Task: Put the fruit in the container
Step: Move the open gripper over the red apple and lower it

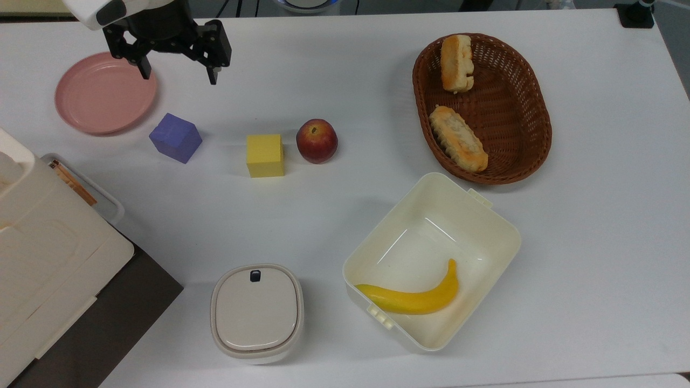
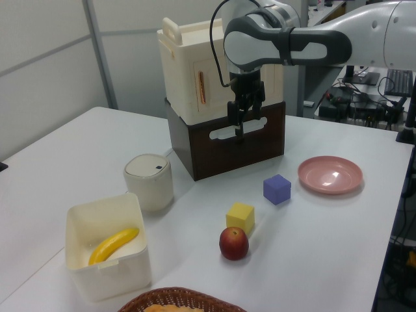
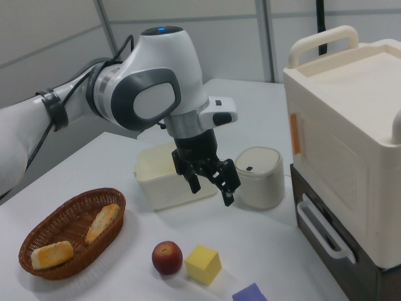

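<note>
1. Nearest in the top view, the grey-white lidded box (image 1: 256, 313) sits at the table's (image 1: 593, 258) lower edge, with the container (image 1: 488, 237) just to the top view's right of it
2. The container is open, and a yellow banana (image 1: 415, 295) lies inside against its near wall
3. Farther up in the top view, the fruit (image 1: 317, 140) rests on the table, well apart from the container and up-left of it
4. A yellow cube (image 1: 264, 155) stands just beside the fruit on the top view's left; a purple cube (image 1: 176, 137) stands farther left
5. The wicker basket (image 1: 512, 108) holds two bread pieces (image 1: 457, 137) at the top view's right
6. At the far left of the top view, the gripper (image 1: 178, 73) hangs above the table beside the pink plate (image 1: 102, 97), fingers apart and holding nothing, well apart from the fruit
</note>
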### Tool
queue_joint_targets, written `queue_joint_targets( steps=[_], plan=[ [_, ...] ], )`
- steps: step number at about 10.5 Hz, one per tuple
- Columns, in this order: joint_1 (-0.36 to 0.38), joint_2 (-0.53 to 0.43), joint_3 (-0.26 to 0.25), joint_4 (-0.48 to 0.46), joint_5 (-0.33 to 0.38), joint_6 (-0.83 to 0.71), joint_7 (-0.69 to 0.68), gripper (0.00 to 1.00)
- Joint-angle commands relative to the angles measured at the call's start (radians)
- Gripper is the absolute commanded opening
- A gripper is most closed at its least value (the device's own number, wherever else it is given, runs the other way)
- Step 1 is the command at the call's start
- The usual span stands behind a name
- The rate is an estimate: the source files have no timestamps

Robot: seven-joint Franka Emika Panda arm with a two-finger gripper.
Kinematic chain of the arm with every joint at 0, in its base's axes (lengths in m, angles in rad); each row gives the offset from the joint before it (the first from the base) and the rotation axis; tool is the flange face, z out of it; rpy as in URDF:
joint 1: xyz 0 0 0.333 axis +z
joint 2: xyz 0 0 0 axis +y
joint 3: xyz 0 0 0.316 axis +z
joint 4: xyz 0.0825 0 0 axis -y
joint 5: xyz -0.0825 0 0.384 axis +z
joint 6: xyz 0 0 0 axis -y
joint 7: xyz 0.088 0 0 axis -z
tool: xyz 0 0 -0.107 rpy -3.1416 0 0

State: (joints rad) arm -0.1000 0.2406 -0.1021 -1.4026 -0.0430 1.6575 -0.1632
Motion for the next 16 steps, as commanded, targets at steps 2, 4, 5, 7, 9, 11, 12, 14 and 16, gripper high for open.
queue_joint_targets(
  steps=[2, 4, 5, 7, 9, 11, 12, 14, 16],
  plan=[
    [0.000, -0.023, 0.012, 0.011, 0.038, -0.018, -0.070, 1.00],
    [0.003, -0.026, 0.012, 0.008, 0.046, -0.022, -0.071, 1.00],
    [0.003, -0.026, 0.013, 0.008, 0.049, -0.024, -0.071, 1.00],
    [0.005, -0.024, 0.013, 0.007, 0.046, -0.024, -0.071, 1.00],
    [0.008, -0.024, 0.015, 0.004, 0.046, -0.025, -0.071, 1.00],
    [0.034, -0.021, 0.015, 0.002, 0.043, -0.030, -0.068, 1.00],
    [0.046, -0.020, 0.015, -0.001, 0.043, -0.038, -0.064, 1.00],
    [0.086, -0.017, 0.015, -0.025, 0.035, -0.065, -0.061, 1.00],
    [0.112, 0.000, 0.015, -0.042, 0.034, -0.105, -0.071, 1.00]
  ],
)
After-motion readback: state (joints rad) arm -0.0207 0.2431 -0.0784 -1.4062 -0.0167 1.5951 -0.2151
